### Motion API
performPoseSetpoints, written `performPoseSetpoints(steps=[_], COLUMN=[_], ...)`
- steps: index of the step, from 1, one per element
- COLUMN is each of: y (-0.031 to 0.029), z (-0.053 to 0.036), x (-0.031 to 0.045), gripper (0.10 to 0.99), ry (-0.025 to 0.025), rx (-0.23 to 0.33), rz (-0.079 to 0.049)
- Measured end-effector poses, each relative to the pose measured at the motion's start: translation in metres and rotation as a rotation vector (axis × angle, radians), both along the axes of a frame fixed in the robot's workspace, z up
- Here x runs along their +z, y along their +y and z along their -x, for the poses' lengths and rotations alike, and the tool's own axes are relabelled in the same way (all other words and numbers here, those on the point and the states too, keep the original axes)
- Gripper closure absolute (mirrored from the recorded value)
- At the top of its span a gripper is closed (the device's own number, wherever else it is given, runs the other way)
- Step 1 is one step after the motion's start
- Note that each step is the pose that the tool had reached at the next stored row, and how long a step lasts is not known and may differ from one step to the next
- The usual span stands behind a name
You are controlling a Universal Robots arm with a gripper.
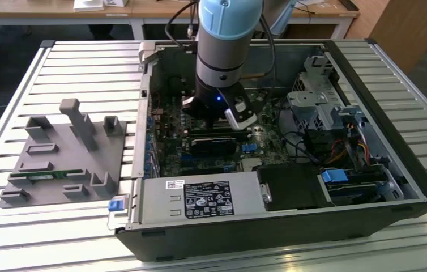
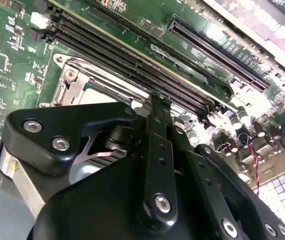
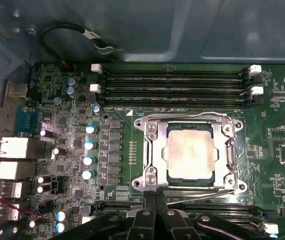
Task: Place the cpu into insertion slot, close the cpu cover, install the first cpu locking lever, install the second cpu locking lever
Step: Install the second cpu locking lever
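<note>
Cpu [image 3: 190, 152] in insertion slot [image 3: 155, 150], cpu cover [image 3: 231, 150] down — hand [image 3: 155, 200] partly cut off.

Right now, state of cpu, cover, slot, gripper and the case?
cpu: seated in the insertion slot.
cpu cover: closed flat over the cpu's edges.
gripper: fingertips together, at the socket's edge.
computer case: side panel off, on its side on the slatted table.

The cpu [image 3: 190, 154] — a flat square chip with a dull silver top — lies seated in the slot [image 3: 155, 155] on the green board. The cover [image 3: 226, 152], a thin silver frame, lies flat over it — the chip shows through its window.
</note>
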State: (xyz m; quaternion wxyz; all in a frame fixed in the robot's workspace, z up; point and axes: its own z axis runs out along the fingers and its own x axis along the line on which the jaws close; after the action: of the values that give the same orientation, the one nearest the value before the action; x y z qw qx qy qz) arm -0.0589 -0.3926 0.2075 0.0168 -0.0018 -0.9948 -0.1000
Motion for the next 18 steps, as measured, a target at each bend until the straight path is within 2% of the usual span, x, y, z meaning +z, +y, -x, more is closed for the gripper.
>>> performPoseSetpoints(steps=[7,11,14,18], y=[-0.0063,-0.0092,-0.0098,-0.01], z=[0.0019,0.0035,0.0049,0.0079], x=[0.0,0.0,-0.0018,-0.0063], gripper=[0.969,0.969,0.969,0.969], ry=[-0.001,-0.0018,-0.0022,-0.0036], rx=[0.0,0.0,0.0,0.0], rz=[-0.018,-0.036,-0.049,-0.06])
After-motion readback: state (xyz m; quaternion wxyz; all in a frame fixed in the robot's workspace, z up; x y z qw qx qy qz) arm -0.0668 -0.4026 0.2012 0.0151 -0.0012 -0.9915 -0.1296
